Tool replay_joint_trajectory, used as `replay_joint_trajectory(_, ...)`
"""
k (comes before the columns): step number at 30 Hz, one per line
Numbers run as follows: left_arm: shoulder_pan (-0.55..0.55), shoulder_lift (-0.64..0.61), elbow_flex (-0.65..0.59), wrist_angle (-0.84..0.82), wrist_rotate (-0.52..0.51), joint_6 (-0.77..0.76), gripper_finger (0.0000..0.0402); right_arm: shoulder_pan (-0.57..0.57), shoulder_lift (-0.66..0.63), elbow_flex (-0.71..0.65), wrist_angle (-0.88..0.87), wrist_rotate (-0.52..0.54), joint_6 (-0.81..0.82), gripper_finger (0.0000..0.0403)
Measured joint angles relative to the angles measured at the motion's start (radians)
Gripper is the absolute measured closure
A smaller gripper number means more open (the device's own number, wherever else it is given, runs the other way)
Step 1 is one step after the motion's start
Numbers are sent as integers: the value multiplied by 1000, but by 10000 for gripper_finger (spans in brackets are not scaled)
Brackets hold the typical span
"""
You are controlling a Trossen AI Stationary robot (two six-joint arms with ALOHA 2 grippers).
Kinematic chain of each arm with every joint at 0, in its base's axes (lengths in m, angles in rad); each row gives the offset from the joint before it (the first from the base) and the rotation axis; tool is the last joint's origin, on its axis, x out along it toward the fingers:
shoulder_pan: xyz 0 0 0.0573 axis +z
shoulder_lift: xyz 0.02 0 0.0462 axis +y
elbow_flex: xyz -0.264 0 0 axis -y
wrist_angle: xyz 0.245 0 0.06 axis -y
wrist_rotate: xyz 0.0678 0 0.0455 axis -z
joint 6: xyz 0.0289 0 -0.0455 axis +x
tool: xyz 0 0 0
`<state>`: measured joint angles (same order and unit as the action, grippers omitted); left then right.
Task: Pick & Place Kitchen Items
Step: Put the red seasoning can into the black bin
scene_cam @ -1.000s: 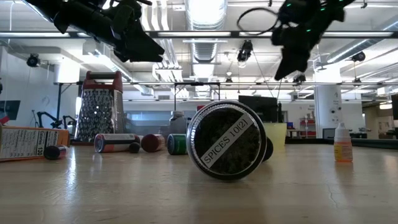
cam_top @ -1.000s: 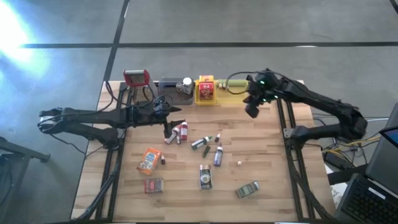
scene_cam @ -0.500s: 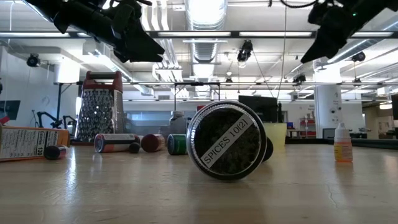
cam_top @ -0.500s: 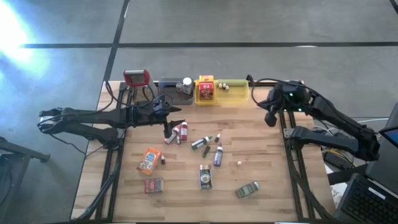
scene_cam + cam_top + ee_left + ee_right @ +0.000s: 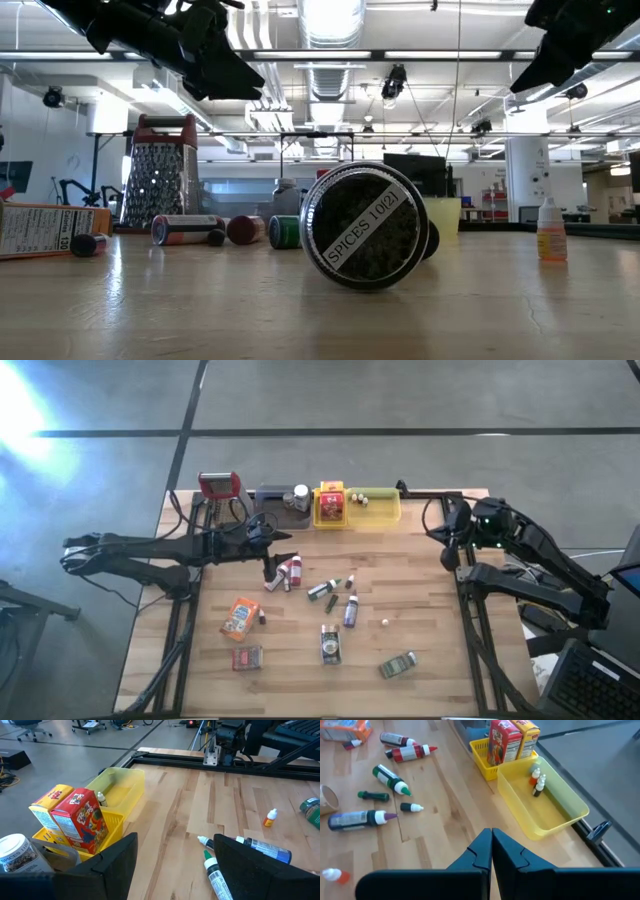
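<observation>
Kitchen items lie loose on the wooden table's middle: red-capped bottles, a green-capped bottle, a blue bottle, an orange packet, a red packet, a tin and a spice jar on its side. Small dropper bottles stand in the yellow tray. My left gripper is open and hovers high above the red-capped bottles. My right gripper is shut and empty, raised near the table's right edge.
Along the far edge stand the red-topped grater, a grey tray with a white-capped jar, and a yellow basket holding red and yellow boxes. A tiny orange dropper stands alone. Bare wood shows along the table's right side.
My right gripper has swung from over the yellow tray's near side toward the table's right edge, staying raised. The left arm and all items have kept still.
</observation>
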<state>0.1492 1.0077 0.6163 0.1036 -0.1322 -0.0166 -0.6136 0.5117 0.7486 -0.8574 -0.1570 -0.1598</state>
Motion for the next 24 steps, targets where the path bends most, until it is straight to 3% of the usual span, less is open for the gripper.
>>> replay_joint_trajectory(15, 0, 0, 0, -1, 0, -15, 138, -1, -10, -1, -10, 0, -18, 394)
replay_joint_trajectory(24, 0, 0, 0, -32, 0, -28, 138, 0, -80, -1, -18, 0, -16, 394)
